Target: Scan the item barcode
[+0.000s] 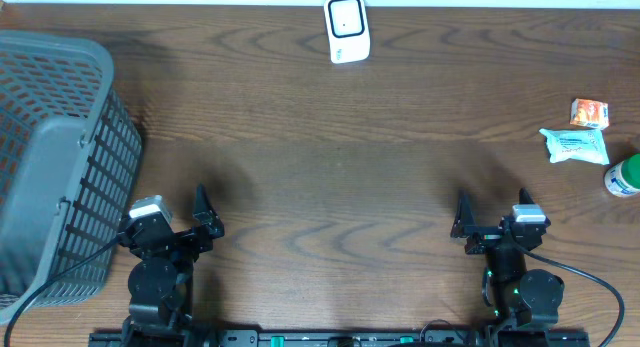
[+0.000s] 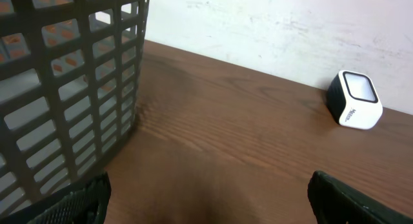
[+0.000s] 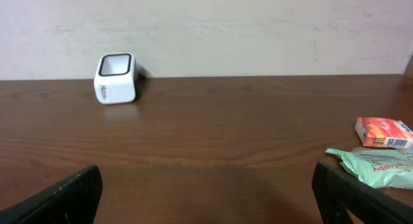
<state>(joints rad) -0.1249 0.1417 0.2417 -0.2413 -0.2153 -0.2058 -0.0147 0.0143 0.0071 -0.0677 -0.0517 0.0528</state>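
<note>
As they lie untouched, the orange packet (image 1: 589,112), the pale green packet (image 1: 575,145) and the green-and-white bottle (image 1: 623,176) are seen clustered at the 3 o'clock edge of the table (image 1: 330,157). The white scanner (image 1: 347,28) is set at 12 o'clock, the grey basket (image 1: 50,157) at 9. The left gripper (image 1: 208,215) at 7 and the right gripper (image 1: 462,219) at 5 are held with fingers spread apart, empty.

No legible text (scanner (image 3: 116,79) print blurry)
</note>
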